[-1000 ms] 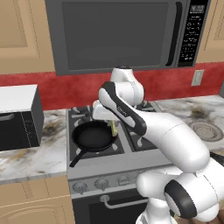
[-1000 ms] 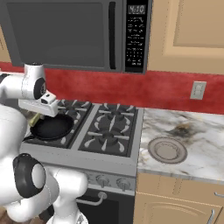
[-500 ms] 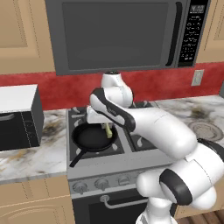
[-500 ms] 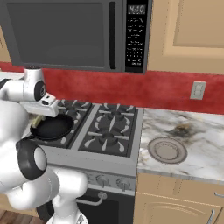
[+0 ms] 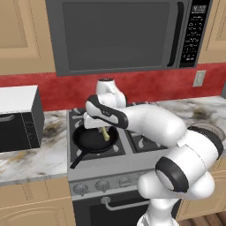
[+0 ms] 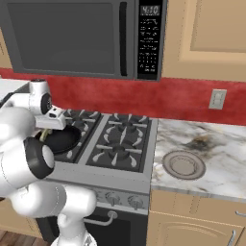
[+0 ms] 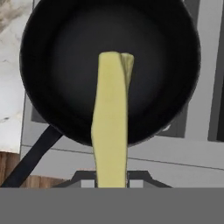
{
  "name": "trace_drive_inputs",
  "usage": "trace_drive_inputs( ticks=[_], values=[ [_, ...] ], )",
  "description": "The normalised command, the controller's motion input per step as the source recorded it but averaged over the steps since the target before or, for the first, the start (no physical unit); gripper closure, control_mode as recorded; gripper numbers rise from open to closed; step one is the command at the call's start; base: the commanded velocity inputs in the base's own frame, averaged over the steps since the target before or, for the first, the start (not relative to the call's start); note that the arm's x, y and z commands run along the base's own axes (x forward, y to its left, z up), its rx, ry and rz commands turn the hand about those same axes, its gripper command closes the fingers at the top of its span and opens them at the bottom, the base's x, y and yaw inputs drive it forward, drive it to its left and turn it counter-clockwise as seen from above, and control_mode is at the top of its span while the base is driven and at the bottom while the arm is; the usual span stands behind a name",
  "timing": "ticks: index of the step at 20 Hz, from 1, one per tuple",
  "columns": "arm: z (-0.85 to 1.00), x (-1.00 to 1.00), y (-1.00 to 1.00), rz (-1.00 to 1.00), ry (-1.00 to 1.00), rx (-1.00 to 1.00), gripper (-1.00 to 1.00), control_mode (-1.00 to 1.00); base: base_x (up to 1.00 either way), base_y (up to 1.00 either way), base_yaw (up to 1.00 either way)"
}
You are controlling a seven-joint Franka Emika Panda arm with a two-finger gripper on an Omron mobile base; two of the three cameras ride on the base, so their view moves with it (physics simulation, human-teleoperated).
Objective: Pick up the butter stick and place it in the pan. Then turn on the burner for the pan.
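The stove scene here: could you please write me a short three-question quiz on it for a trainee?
1. True or false: the gripper is shut on the butter stick.
2. What lies directly below the butter stick? A) the plate B) the pan C) the microwave
3. On the stove, the pan sits at the front ____ burner, seen from the robot.

Key: 1 true; 2 B; 3 left.
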Motion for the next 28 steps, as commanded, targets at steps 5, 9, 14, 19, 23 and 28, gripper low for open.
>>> trace_drive_inputs(
  ticks=[5,9,14,19,23,28],
  values=[
    [-0.27,0.26,0.0,0.07,-0.05,0.0,1.0,-1.0,0.0,0.0,0.0],
    [-0.31,0.24,0.0,0.06,-0.03,0.0,1.0,-1.0,0.0,0.0,0.0],
    [-0.32,0.13,0.05,0.05,-0.01,0.0,1.0,-1.0,0.0,0.0,0.0],
    [-0.25,0.17,0.13,0.03,0.0,0.0,1.0,-1.0,0.0,0.0,0.0],
    [-0.09,0.24,0.08,0.01,-0.01,0.0,1.0,-1.0,0.0,0.0,0.0],
    [-0.02,0.24,0.02,0.0,-0.02,0.0,1.0,-1.0,0.0,0.0,0.0]
  ],
)
